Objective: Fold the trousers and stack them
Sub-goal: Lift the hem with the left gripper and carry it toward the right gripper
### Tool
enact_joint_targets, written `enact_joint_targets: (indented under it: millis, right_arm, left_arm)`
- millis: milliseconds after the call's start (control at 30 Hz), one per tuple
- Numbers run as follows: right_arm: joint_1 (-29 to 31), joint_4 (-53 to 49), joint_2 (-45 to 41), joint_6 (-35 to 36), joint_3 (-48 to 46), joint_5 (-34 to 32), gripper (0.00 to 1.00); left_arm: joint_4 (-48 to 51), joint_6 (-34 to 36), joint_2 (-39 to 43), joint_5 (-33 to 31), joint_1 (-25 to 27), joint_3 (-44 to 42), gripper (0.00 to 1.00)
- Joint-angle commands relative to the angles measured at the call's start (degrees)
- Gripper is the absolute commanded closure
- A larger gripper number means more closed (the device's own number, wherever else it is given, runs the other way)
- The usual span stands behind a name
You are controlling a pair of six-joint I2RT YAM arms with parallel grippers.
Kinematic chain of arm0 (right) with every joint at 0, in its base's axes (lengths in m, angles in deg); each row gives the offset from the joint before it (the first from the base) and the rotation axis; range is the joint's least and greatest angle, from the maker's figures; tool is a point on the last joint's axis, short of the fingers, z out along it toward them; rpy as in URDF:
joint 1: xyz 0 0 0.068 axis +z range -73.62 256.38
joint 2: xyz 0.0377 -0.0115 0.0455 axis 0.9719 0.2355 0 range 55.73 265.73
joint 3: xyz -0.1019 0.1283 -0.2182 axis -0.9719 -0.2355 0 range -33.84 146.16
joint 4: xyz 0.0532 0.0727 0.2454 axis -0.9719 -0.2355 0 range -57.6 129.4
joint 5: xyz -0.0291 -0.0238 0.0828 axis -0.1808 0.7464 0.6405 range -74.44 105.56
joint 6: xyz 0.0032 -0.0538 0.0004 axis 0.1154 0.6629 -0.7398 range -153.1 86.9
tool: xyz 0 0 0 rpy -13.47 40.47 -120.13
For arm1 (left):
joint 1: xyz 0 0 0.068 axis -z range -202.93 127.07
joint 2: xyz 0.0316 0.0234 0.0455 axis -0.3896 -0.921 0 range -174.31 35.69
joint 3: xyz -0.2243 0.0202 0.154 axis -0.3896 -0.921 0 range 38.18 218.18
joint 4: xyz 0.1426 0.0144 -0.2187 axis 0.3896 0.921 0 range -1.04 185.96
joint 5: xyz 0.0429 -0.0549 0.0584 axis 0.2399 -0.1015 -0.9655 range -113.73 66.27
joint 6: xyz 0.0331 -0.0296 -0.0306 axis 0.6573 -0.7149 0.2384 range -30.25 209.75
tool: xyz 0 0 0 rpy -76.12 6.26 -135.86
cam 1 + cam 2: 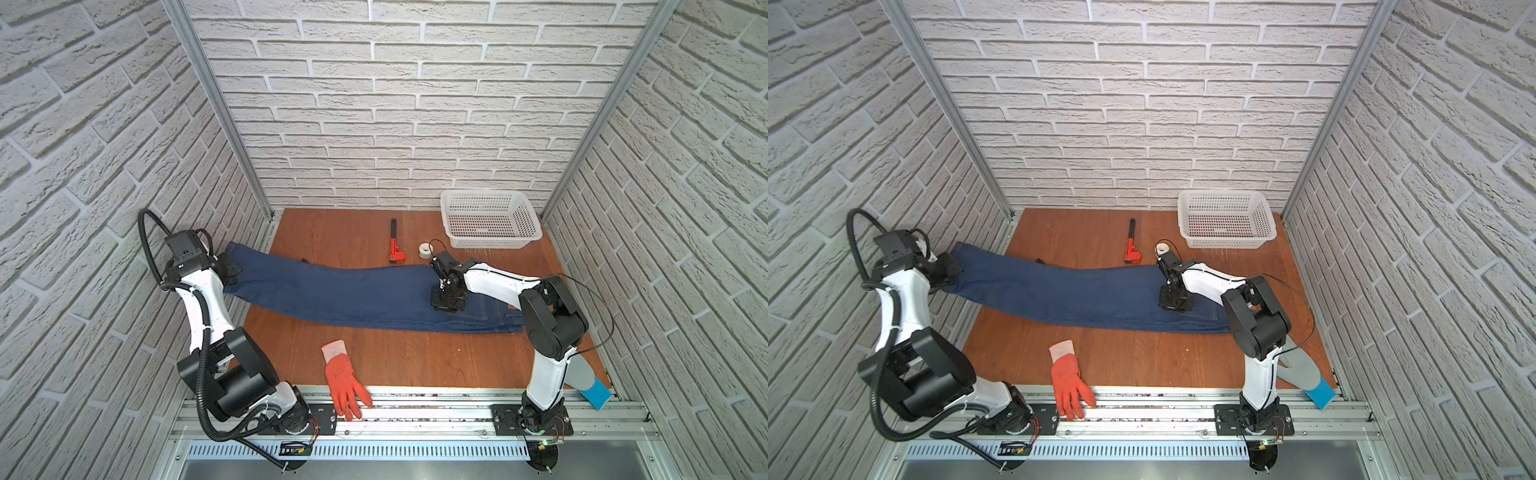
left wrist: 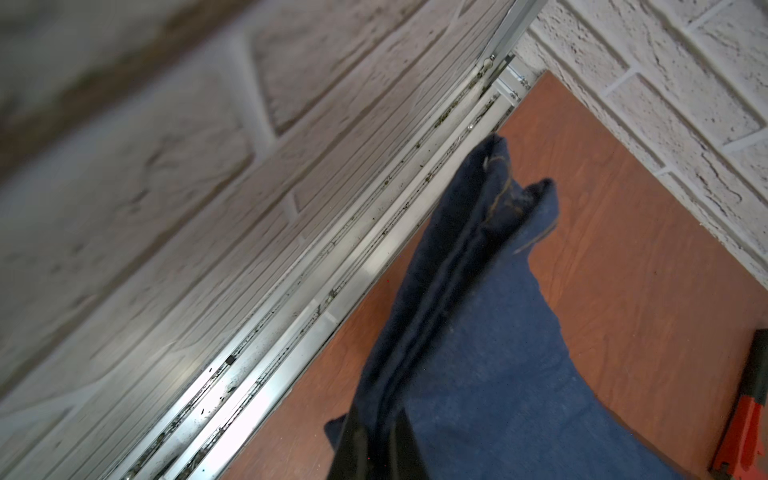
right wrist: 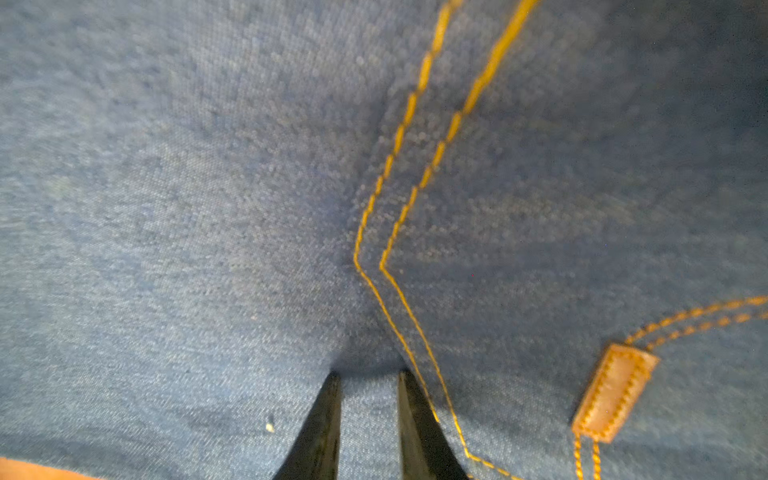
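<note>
The dark blue denim trousers [image 1: 353,295] [image 1: 1079,295] lie stretched out long across the brown table, leg ends at the left and waist at the right. My left gripper [image 1: 232,270] [image 1: 951,270] is shut on the leg end by the table's left edge. The left wrist view shows the denim [image 2: 478,353] pinched in a ridge in the gripper [image 2: 376,419]. My right gripper [image 1: 446,305] [image 1: 1174,303] points down on the seat next to a pocket. Its jaws [image 3: 368,376] stand narrowly apart, tips pressed onto the denim [image 3: 208,208] beside the tan stitching.
A white basket [image 1: 528,224] stands at the back right. A red pipe wrench [image 1: 395,249] and a small white roll [image 1: 425,250] lie behind the trousers. An orange-red glove [image 1: 343,380] hangs over the front rail. A grey glove [image 1: 582,374] lies at the front right.
</note>
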Motion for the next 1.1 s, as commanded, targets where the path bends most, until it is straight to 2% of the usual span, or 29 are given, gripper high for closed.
enact_joint_targets:
  millis: [0,133,267,467,600,767,933,1067]
  right_arm:
    - [1.98,1.28,1.68,-1.70,2.00,0.97,0.75]
    - [3.40,1.21,2.34,-2.17,4.17,1.37,0.75]
    - [4.30,0.08,1.12,-2.09,6.25,1.55,0.74]
    - [4.34,-2.45,-4.24,-1.27,7.67,0.14,0.71]
    - [3.93,-4.25,-7.90,-0.01,7.55,-1.97,0.69]
    - [1.86,-5.32,-12.21,0.98,5.84,-2.85,0.69]
    - [-0.17,-6.77,-16.95,2.19,4.58,-3.73,0.68]
    - [-2.08,-7.23,-19.84,2.57,3.21,-3.95,0.68]
  left_arm:
    - [-2.52,0.15,2.58,-2.07,-1.18,0.55,1.00]
    - [-0.53,1.20,3.01,-2.12,-1.81,2.73,1.00]
    - [0.60,0.95,3.17,1.33,-1.24,3.64,1.00]
    - [1.83,1.73,5.14,4.05,4.43,1.38,1.00]
    - [3.40,0.41,7.36,3.82,12.13,-1.47,1.00]
    - [2.08,-7.84,12.48,4.59,20.07,-8.39,1.00]
    - [-3.00,-15.86,16.86,1.24,32.49,-14.93,1.00]
    - [-8.73,-21.07,16.06,-3.59,44.22,-18.32,1.00]
